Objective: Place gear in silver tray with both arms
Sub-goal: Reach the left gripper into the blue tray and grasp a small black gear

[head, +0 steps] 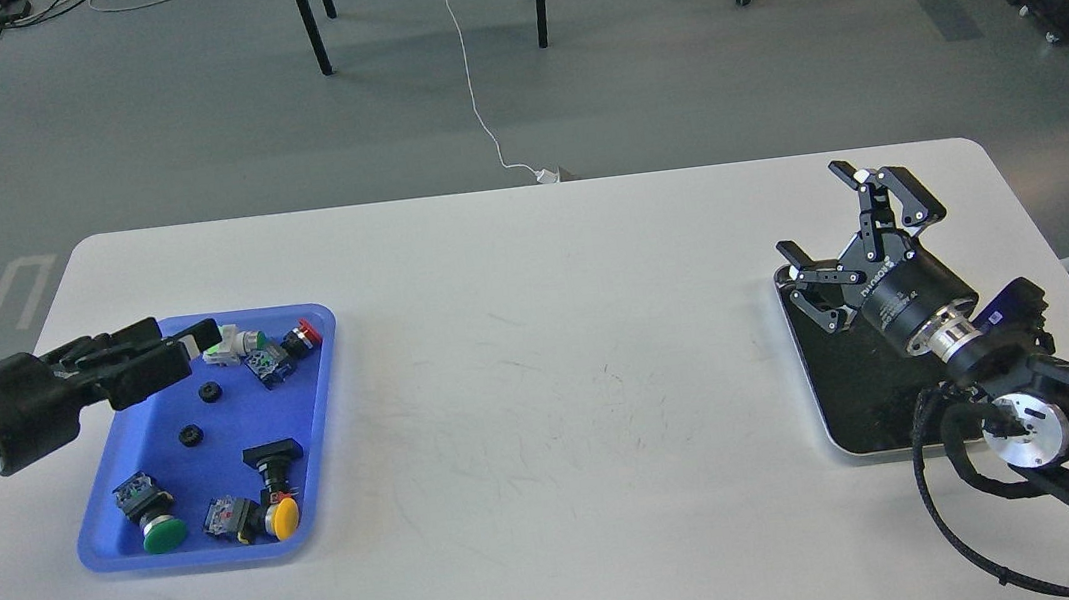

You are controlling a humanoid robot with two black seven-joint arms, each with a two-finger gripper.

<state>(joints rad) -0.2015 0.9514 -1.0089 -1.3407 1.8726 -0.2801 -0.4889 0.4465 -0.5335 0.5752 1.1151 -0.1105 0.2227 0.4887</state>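
Note:
Two small black gears lie on the floor of the blue plastic tray [314, 436] at the left, one [209, 392] farther back and one [191, 436] nearer. My left gripper [191, 331] reaches in from the left edge, lying almost level over the tray's back left corner. It looks open and holds nothing. The silver tray [827, 420], with a shiny rim and a dark floor, lies at the right. My right gripper [816, 210] hangs open and empty over its far end.
The blue tray also holds several push-button switches: a green one [158, 529], a yellow one [283, 515], a red one [304, 334] and a black one [272, 456]. The white table [552, 368] lies between the two trays. The right arm covers the silver tray's near right part.

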